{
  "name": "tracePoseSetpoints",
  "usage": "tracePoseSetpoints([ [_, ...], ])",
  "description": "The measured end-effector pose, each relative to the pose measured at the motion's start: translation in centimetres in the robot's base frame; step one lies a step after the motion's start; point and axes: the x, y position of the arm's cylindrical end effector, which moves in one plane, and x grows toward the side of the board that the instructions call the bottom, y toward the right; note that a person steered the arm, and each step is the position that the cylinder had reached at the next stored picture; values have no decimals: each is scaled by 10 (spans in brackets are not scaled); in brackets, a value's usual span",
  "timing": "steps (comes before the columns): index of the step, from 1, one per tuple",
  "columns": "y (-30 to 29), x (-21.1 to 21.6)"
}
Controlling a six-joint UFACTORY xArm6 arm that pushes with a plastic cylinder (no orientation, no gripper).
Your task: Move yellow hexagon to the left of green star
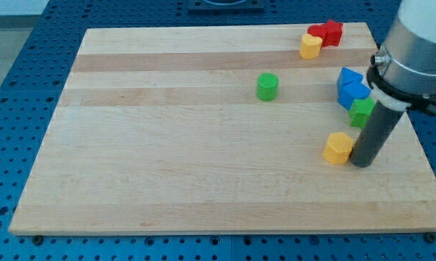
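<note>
My tip [363, 164], the lower end of the straight dark rod, rests on the pale wooden board [203, 181] toward the view's right edge. The rod has nothing to open or close; it grips nothing and simply stands on the wood. Just beside the tip, on its view-left side and seemingly touching it, sits the small yellow hexagon block [338, 148].

Immediately above the tip in the view, partly hidden behind the rod, is a green block [361, 111]; I take it for the green star, though the rod covers too much of it to be sure of the shape. The yellow hexagon lies below it and slightly to its view-left. Touching the green block's upper side are blue blocks [352, 87], bunched together, their shapes hard to separate.

Well to the tip's view-left and higher up stands a green cylinder [267, 86], alone. Farthest from the tip, at the board's top edge, a second yellow block [311, 46] touches a cluster of red blocks [327, 32].
</note>
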Motion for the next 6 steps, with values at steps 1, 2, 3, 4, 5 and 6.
tracePoseSetpoints([
  [1, -15, 13],
  [2, -25, 12],
  [3, -25, -7],
  [4, -25, -28],
  [5, -25, -52],
  [6, -25, -78],
])
